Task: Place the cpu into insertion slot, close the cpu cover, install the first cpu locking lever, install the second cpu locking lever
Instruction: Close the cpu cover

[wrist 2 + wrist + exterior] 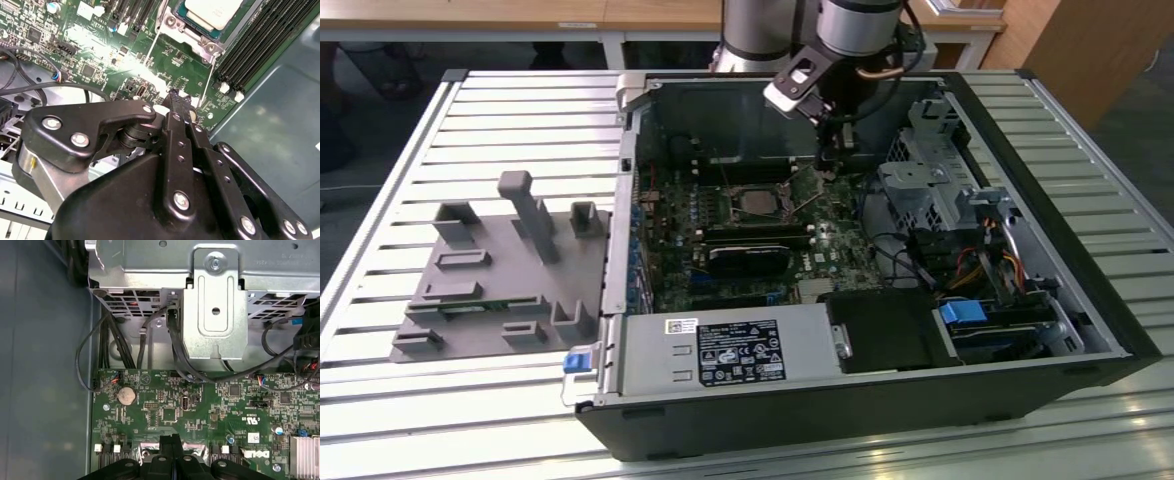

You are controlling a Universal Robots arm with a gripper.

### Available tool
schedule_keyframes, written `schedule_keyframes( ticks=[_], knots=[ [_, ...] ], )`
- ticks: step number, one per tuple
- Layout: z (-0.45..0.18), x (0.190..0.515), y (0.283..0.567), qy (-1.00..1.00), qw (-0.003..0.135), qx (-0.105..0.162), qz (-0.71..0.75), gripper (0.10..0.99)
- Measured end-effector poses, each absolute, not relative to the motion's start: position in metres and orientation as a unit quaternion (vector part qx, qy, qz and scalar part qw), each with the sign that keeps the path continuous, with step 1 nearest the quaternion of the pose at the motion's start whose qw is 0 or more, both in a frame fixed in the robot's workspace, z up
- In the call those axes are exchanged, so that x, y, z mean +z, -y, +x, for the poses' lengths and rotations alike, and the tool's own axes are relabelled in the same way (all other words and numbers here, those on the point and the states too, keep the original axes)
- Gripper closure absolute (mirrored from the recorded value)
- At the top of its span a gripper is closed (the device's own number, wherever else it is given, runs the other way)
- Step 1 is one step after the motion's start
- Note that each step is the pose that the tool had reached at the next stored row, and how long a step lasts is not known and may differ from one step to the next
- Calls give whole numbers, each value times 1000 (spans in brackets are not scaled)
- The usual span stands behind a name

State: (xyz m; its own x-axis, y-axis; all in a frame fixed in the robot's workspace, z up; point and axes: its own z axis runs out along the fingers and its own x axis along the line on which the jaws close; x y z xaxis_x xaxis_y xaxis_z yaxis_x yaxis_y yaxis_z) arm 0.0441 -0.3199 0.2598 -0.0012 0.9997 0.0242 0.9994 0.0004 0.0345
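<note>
The cpu lies pale and flat in the insertion slot on the green board. The silvery cpu cover frames it, lying down around it. Two thin wire locking levers stick out from the socket towards me, one showing as a slanted rod in the exterior view. My gripper hangs inside the case just to the exterior view's right of the socket. Its black fingers are pressed together, with the tip close above the board beside the second lever.
Black memory slots run beside the socket. A metal drive cage with black cables stands ahead, and a coin battery sits on the board. The labelled power supply and a grey fixture plate sit in front and on the exterior view's left.
</note>
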Motion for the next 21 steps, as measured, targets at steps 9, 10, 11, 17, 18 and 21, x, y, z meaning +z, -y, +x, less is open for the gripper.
schedule_keyframes(
  ticks=[9,10,11,17,18,21],
  knots=[
    [52,258,319,-707,4,21,707,980],
    [53,257,319,-707,4,21,707,980],
    [54,257,319,-707,4,21,707,980],
    [60,253,318,-707,3,20,707,980],
    [61,253,318,-707,3,20,707,980],
    [62,250,317,-707,2,19,707,980]
  ],
)
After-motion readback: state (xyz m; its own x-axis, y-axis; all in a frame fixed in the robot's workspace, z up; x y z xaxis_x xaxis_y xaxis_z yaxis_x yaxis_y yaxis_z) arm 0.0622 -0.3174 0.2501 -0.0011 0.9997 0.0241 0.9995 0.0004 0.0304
